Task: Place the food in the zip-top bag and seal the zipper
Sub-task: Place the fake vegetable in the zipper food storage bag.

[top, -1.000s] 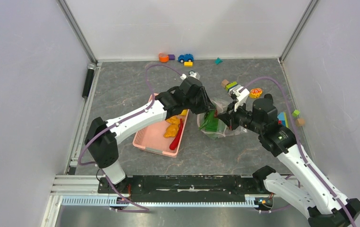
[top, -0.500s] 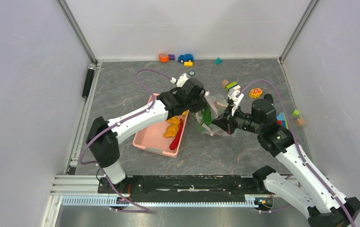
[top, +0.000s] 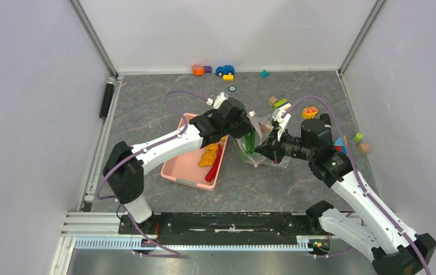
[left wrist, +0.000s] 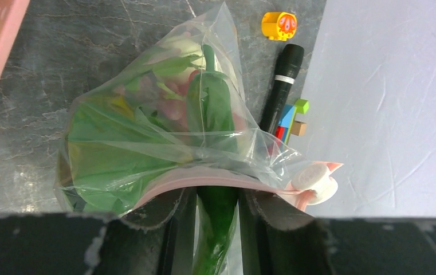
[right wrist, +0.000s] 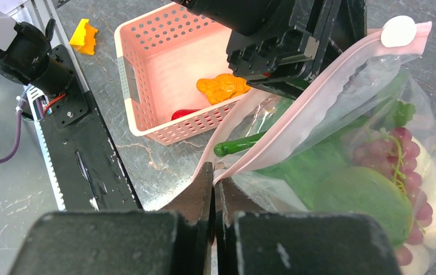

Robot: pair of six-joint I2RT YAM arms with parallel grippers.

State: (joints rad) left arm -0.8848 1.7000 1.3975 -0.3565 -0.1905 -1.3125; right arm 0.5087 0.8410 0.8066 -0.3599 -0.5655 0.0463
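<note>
Top external view: the pink basket [top: 182, 167] holds an orange piece [top: 208, 156] and a red chili [top: 215, 165]. Just right of the basket, the left end effector [top: 248, 134] grips a long green vegetable [left wrist: 215, 114] in the mouth of the zip-top bag [left wrist: 124, 154]; farther right, the right end effector [right wrist: 214, 189] pinches the zipper [right wrist: 330, 97].

I work in what looks like a robotics lab cell: plain white panel walls [top: 26, 114] in silver aluminium framing [top: 92, 34] enclose a grey marbled tabletop [top: 146, 103] with a black mounting rail [top: 227, 220].
</note>
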